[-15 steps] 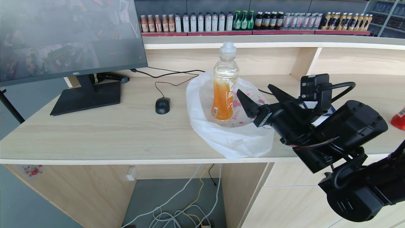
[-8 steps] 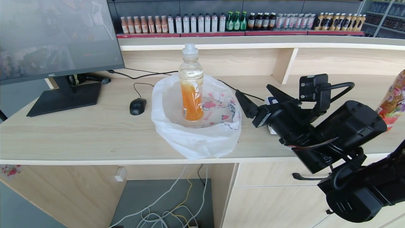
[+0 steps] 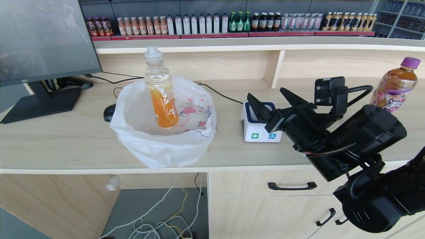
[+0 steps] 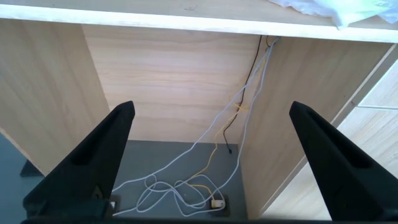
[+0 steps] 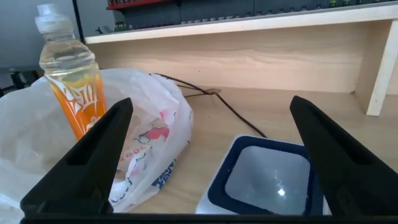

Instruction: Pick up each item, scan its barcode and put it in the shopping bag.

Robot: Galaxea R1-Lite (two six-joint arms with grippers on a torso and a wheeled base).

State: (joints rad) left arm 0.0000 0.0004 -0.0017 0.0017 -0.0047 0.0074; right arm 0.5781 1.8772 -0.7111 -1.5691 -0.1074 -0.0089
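Shopping bag (image 3: pixel 146 146) left of scanner (image 3: pixel 257 131), mouth spread for drops; right gripper (image 3: pixel 265 93) wide, empty, over scanner; left gripper (image 4: pixel 211 109) wide, in front of counter (image 3: pixel 66 142); orange bottle (image 3: pixel 161 96) upright in bag; purple-capped bottle (image 3: pixel 393 86) right of scanner, probably next

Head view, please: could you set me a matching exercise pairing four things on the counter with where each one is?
Things:
1. orange drink bottle
2. purple-capped bottle
3. scanner
4. mouse

Places:
A. partly hidden by the shopping bag's edge
B. standing alone at the counter's far right
C. upright inside the shopping bag
D. between the shopping bag and the purple-capped bottle

Pairs: 1-C, 2-B, 3-D, 4-A.
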